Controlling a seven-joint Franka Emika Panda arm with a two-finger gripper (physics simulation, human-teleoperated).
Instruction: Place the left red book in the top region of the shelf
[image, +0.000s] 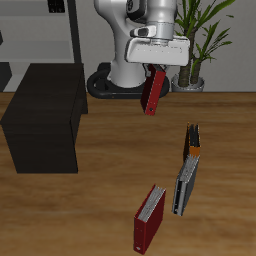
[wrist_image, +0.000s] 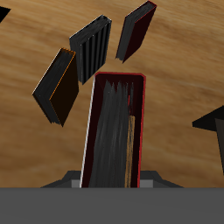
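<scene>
Exterior view: left red book (image: 153, 92), gripped at its upper end by closed gripper (image: 158, 66), hanging tilted above the table (lifted clear for carrying, presumably). Shelf (image: 42, 130) well apart. Maroon book (image: 149, 218), grey book (image: 184, 183) lie nearer the front edge.

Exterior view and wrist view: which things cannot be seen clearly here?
- Tool fingers: exterior view, hidden behind the red book; the wrist view shows them only at its bottom edge.
- Shelf: wrist view shows only a dark corner, cut by the edge.
- Grey book cover: exterior view, too small.
</scene>
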